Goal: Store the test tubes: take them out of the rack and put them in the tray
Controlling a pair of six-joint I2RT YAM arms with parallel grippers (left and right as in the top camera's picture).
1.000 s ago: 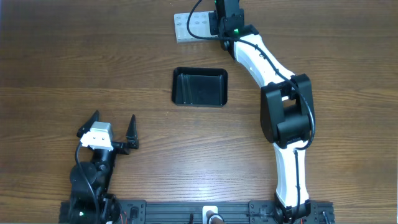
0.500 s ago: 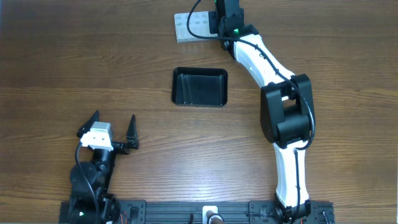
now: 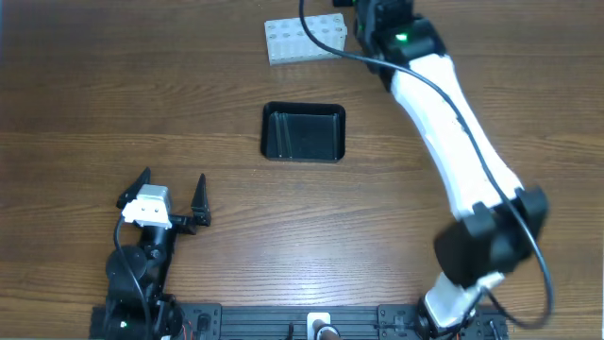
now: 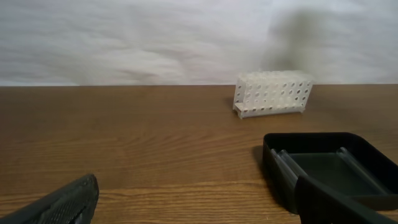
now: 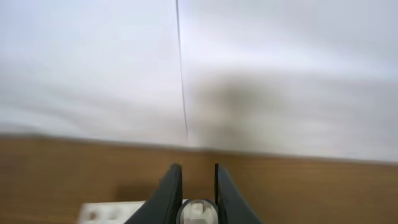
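Right tool [image 5: 195, 177] just lifted off the rack [image 3: 288, 42], pinched narrow on what looks like a test tube [image 5: 198, 213], so next stop's the tray [image 3: 265, 132], left tool [image 3: 173, 181] parked wide open.

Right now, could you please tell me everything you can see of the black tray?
The tray is black, glossy like plastic, rectangular with rounded corners and low raised walls. It sits flat on the wooden table, apart from the white rack. Two clear strips inside may be tubes. Nothing else touches it.
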